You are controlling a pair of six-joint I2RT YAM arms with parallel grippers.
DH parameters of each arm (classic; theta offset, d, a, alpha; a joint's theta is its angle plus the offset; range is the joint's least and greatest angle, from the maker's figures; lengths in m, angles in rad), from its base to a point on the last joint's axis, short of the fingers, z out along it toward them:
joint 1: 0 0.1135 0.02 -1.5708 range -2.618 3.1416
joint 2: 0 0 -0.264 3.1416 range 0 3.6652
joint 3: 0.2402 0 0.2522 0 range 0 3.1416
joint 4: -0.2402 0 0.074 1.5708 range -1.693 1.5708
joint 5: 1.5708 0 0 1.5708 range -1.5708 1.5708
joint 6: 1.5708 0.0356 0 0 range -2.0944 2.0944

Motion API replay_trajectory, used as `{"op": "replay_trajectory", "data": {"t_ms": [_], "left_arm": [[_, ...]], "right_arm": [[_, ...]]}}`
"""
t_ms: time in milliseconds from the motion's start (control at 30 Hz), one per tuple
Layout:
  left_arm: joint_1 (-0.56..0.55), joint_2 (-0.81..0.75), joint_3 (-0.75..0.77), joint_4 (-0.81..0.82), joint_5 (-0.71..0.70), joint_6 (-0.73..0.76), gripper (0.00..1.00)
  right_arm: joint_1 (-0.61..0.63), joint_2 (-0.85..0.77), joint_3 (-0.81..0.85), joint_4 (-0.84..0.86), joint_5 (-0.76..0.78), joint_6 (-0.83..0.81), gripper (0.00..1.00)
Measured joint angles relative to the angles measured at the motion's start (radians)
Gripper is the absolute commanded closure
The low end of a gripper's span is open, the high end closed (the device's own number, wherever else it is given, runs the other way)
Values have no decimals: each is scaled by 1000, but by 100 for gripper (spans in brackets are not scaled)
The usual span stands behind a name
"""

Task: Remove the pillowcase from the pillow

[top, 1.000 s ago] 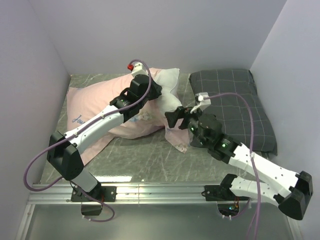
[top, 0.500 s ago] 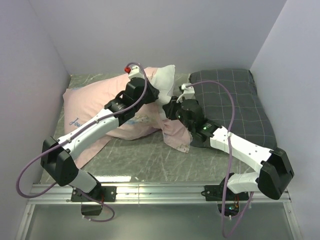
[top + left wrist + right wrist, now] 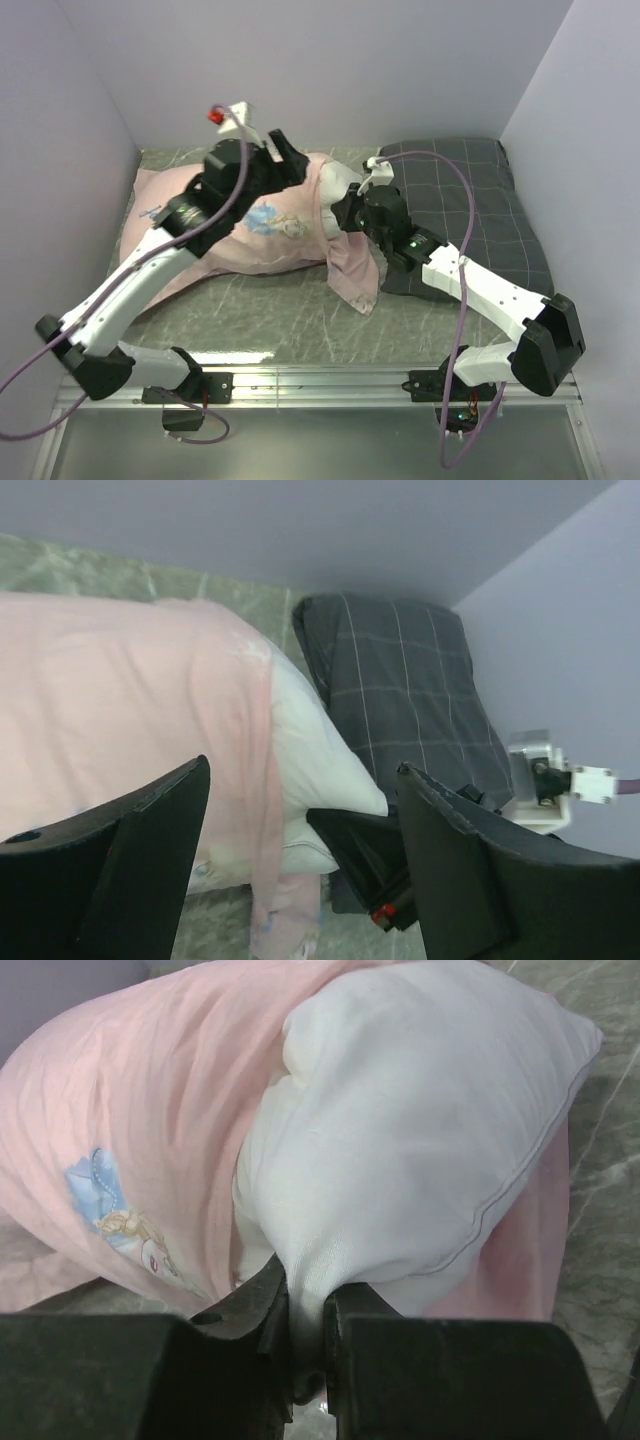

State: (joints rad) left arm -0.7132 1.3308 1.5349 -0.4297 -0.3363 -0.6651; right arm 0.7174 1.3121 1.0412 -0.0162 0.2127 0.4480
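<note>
At the left of the table (image 3: pixel 280 315), the pillowcase (image 3: pixel 262 255) was seen drawn over most of the pillow, its printed figure uppermost and its open mouth turned to the right, with a loose flap draped down onto the tabletop. The left gripper (image 3: pixel 288 160) was held above the case, jaws spread wide and nothing between them. One white corner of the pillow (image 3: pixel 342 182) was exposed at the mouth, and a fold of that corner was pinched tight between the closed fingers of the right gripper (image 3: pixel 346 214), as was shown plainly in the right wrist view. A dark grey checked pillow (image 3: pixel 480 210) was seen at the far right, partly behind the right arm. The case was judged thin, light and limp, likely to bunch and slide rather than resist, and a hold on its hem near the mouth, clear of the filling, was judged best. The pillow was judged soft and bulky, yielding under a pinch, so a deep bite of its cover was thought necessary.
</note>
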Motion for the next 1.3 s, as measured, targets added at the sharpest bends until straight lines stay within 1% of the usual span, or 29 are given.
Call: {"op": "replay_trajectory", "data": {"t_ms": [67, 133, 267, 367, 500, 533, 633, 667, 733, 767, 833, 867, 900, 933, 1233, 1267, 1300], "left_arm": [[0, -50, 27, -67, -55, 1, 21], [0, -100, 17, -132, -113, -1, 20], [0, -155, -101, -234, -194, -17, 16], [1, -129, -191, -294, -237, -39, 14], [15, -84, -280, -331, -257, -59, 13], [29, -83, -298, -330, -256, -61, 14], [78, -82, -328, -318, -253, -63, 21], [98, -82, -336, -309, -252, -63, 27], [132, -81, -353, -279, -247, -64, 37], [145, -81, -361, -265, -243, -62, 50], [167, -81, -376, -234, -229, -60, 67], [177, -81, -377, -226, -222, -55, 82], [185, -81, -378, -219, -215, -50, 88], [194, -82, -377, -211, -210, -47, 99], [307, -103, -363, -200, -178, 7, 99], [316, -111, -363, -195, -160, 16, 80], [322, -123, -364, -185, -135, 31, 65]], "right_arm": [[0, 5, 17, -16, -1, 0, 100], [0, 8, 39, -34, -2, 0, 100], [0, 19, 99, -75, -9, 0, 100], [0, 20, 122, -90, -16, -1, 100], [0, 20, 130, -108, -18, -2, 100], [0, 20, 130, -112, -18, -4, 100], [0, 20, 132, -123, -19, -5, 100], [0, 20, 132, -126, -19, -5, 100], [0, 20, 136, -134, -20, -7, 100], [0, 20, 138, -135, -21, -8, 100], [0, 20, 140, -136, -21, -12, 100], [0, 20, 143, -140, -21, -14, 100], [0, 20, 146, -143, -20, -16, 100], [0, 20, 150, -149, -20, -19, 100], [0, 20, 177, -182, -16, -31, 100], [-1, 20, 179, -184, -17, -31, 100], [-2, 20, 182, -188, -17, -31, 100]]}}
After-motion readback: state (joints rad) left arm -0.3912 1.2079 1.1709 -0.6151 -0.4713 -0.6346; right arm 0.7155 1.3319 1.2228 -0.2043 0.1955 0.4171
